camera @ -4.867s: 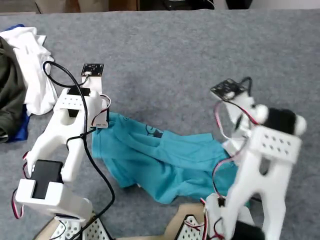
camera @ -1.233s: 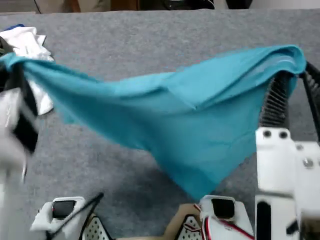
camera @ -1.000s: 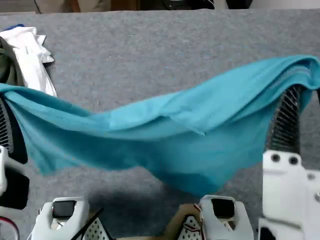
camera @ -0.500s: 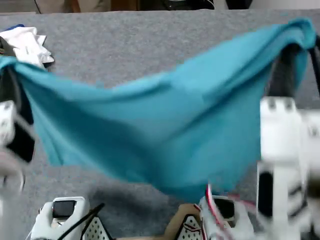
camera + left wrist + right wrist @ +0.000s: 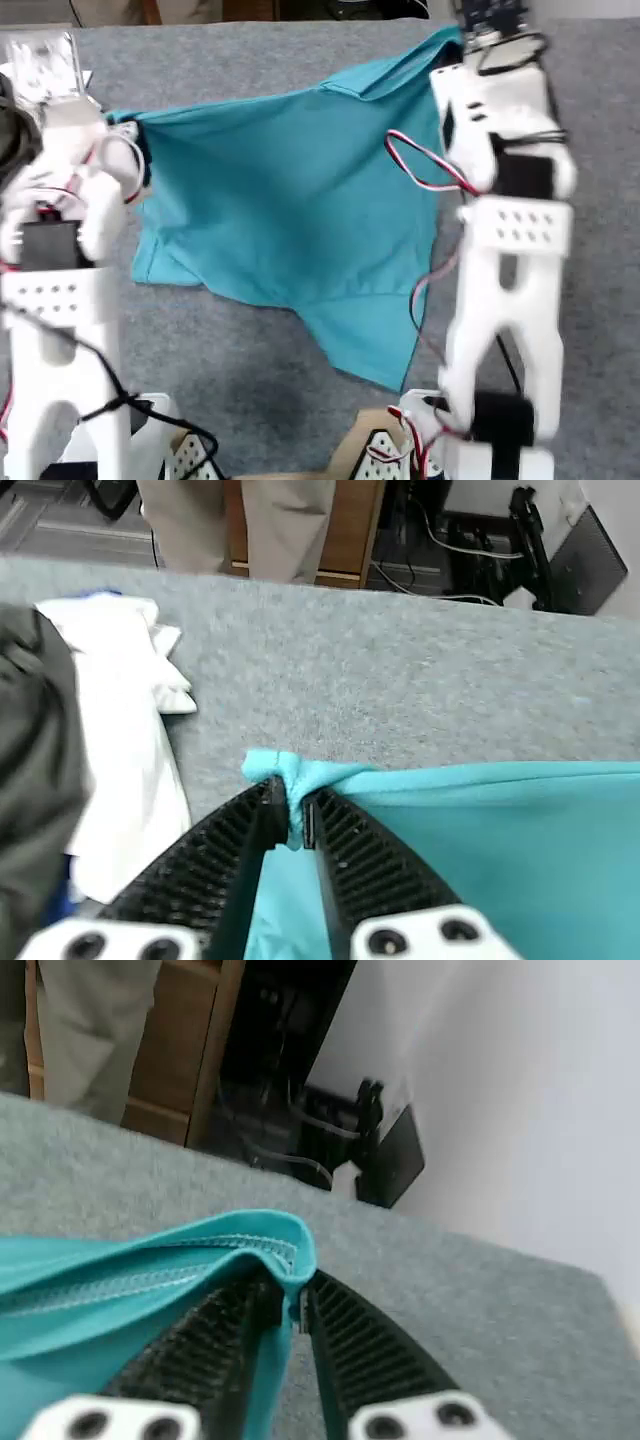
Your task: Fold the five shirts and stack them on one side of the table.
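A teal shirt [image 5: 290, 200] hangs stretched between both arms over the grey table [image 5: 300, 70]. My left gripper [image 5: 288, 805] is shut on one bunched corner of the teal shirt [image 5: 470, 810]; in the high view that arm [image 5: 60, 200] stands at the left. My right gripper [image 5: 292, 1295] is shut on a hemmed edge of the shirt [image 5: 150, 1270], and its arm [image 5: 500, 180] stands at the right, reaching toward the far edge. The shirt's lower tip [image 5: 380, 360] droops toward the near side.
A white shirt [image 5: 110, 730] and a dark garment [image 5: 30, 780] lie heaped at the table's far left, next to the left gripper. The arm bases [image 5: 400, 450] stand at the near edge. Furniture and cables sit beyond the table's far edge.
Both arms lifted the teal shirt off the table, held it spread high, then swung it toward the far side; it now hangs flatter and lower between them.
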Available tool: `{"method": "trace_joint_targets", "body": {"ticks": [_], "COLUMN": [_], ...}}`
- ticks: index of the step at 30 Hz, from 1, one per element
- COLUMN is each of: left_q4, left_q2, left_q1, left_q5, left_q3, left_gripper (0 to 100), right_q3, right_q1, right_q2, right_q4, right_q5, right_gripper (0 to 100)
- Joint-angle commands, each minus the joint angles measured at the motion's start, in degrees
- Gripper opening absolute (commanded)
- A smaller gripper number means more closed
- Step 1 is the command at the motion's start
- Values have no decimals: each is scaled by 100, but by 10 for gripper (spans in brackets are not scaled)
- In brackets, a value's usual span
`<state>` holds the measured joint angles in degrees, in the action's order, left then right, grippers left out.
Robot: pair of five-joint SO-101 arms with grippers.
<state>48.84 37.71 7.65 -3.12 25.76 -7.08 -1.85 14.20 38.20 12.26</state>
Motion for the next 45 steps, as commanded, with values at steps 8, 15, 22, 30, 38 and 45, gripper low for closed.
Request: {"method": "trace_joint_targets", "body": {"ticks": [8, 15, 22, 30, 38, 45], "left_q4": [-6497, -7068, -6927, -3684, -1565, -176], "left_q2": [-673, -2703, -4585, -6281, -7099, -7090], "left_q1": [-97, -123, -167, -141, -114, -44], "left_q5": [237, 237, 220, 246, 642, 642], "left_q3": [3411, 2215, 387, -3033, -5108, -5354], "left_gripper": [20, 20, 20, 20, 20, 20], "right_q3": [875, 2246, 3020, 3099, 3257, 3846], "right_q1": [-4, 4, -92, -75, -92, -92], "right_q2": [-2571, -3459, -3837, -3890, -3873, -3873], "right_q4": [-1890, -1310, -967, -809, -255, 1266], "right_q5": [-35, -44, -44, -44, -475, -484], "right_gripper": [6, 5, 5, 5, 5, 5]}}
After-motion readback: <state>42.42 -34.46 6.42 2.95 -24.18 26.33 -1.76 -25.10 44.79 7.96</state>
